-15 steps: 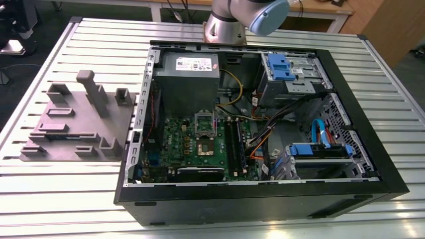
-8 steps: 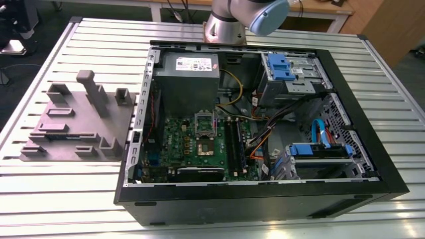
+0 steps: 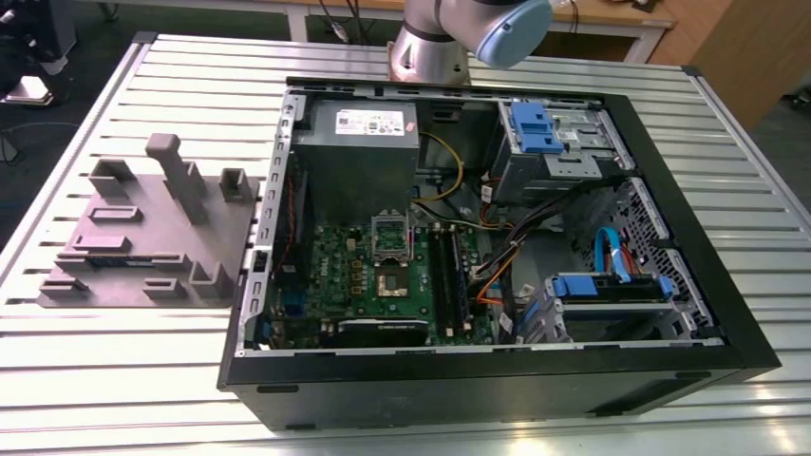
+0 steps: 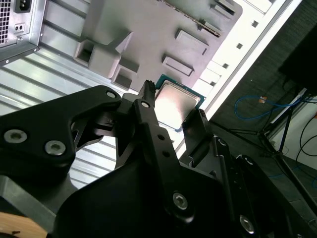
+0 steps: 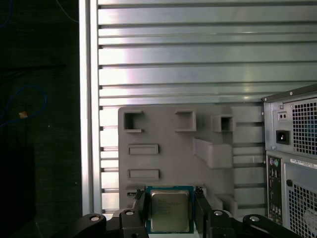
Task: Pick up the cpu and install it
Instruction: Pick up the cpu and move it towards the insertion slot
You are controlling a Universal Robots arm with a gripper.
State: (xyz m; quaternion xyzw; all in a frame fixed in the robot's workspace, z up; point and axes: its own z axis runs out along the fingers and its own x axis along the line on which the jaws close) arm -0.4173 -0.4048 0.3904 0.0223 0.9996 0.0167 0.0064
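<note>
One gripper [image 5: 169, 206], black, two-finger, on the arm [image 3: 438, 43]: fingers [image 5: 140, 208] set against opposite edges of the cpu [image 5: 169, 216], one per side, touching it in both wrist views; cond. = clamped on the cpu, nothing else in its hold. One cpu, small flat square, silver-grey lid facing the wrist cams, green rim round it; pos. = between the finger tips. It looks large against the grey holder tray [image 5: 183, 158] behind it, so judged to hang clear above the tray, not seated in any pocket. Arm: silver tube and pale blue joint cap, seen at the table's far edge beyond the case. Tray: moulded pockets and posts, lying on the slatted metal table [image 5: 198, 49], just beside the pc case [image 5: 292, 148]; in the exterior view it is to the exterior view's left of the case. Case: side panel off, open side up; contents incl. power supply [image 3: 361, 142], green board [image 3: 330, 266], blue drive caddies [image 3: 533, 128]. Socket [image 3: 387, 277] mid-board, bracket [image 3: 389, 231] stood upright at one end of it, seat appears bare. Status: pick-up judged done; install not yet done, cpu well apart from the socket, outside the case, over the tray side of the table. Est. progress: about half, w/ the whole seating part left.
</note>
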